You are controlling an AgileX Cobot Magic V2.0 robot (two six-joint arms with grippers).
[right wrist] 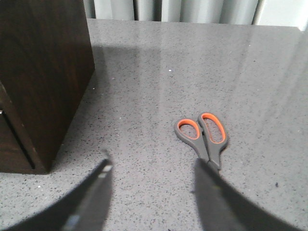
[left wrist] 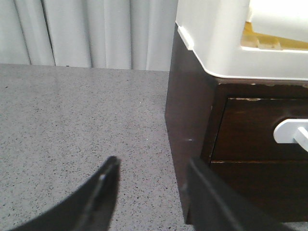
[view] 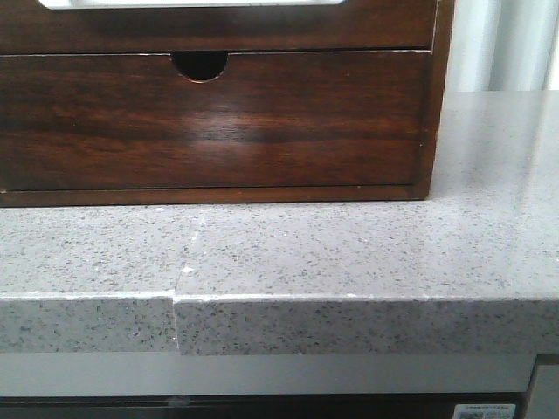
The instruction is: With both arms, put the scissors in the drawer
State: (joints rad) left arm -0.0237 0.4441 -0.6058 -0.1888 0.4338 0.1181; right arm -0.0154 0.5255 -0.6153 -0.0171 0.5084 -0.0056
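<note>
Both of my claws stand with fingers apart and nothing between them — the right claw (right wrist: 151, 168) hangs over the worktop (right wrist: 250, 62), and the left claw (left wrist: 154, 173) sits low beside the corner of the wooden cabinet (left wrist: 185, 120).

From the right wrist view, the scissors (right wrist: 204, 137) lie flat on the worktop, blades closed, the grey-and-orange handle loops pointing away from me and the blades running in under my right-hand finger, partly hidden by it. They are well apart from the cabinet side (right wrist: 43, 72). I judge the step in hand is the pick — so I would shift the right claw until the scissors sit midway between the fingers, cross the shank just below the loops, come down until the tips nearly touch the stone, then close. Flat, thin metal on a glossy slab may slide or pivot, so a square, centred pinch matters.

The drawer (left wrist: 260, 130) for the task I take to be the upper one, seen in the left wrist view with a white pull (left wrist: 291, 132) at the frame edge; it looks shut. The front view shows mainly the taller notched drawer front (view: 210, 122) below it, also shut. My left claw should take that white pull and draw straight out.
</note>
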